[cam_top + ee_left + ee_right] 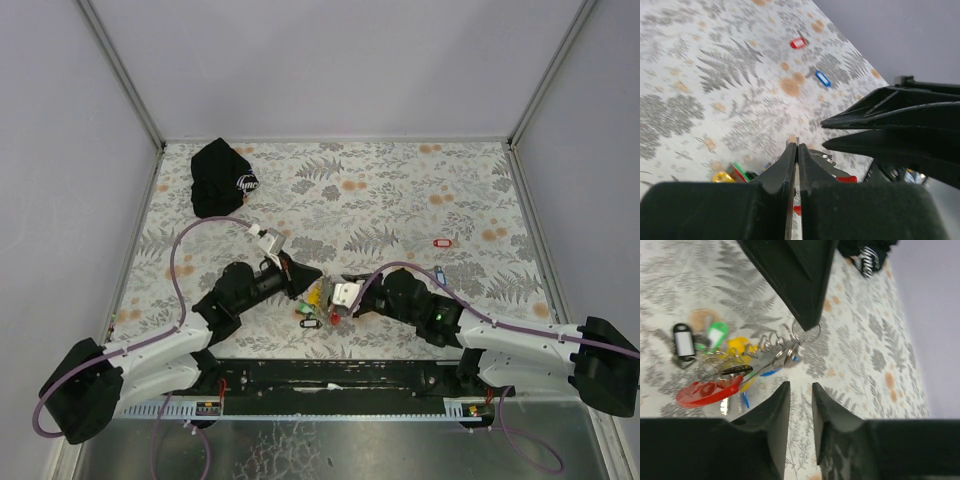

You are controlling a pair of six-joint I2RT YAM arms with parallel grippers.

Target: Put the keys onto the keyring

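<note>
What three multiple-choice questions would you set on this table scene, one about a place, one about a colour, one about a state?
1. Where does the black cap lie on the table?
A. far left corner
B. near right corner
C. between the arms

2. What colour is the tag farthest from the key cluster?
A. green
B. yellow
C. red

3. How is the left claw?
A. wide open
B. shut on the keyring
C. resting on the cap

Answers: 1 A, the top view shows it at the far left; 2 C, it shows red, on the table's right side; 3 B, the right wrist view shows its tips pinching the thin ring.
</note>
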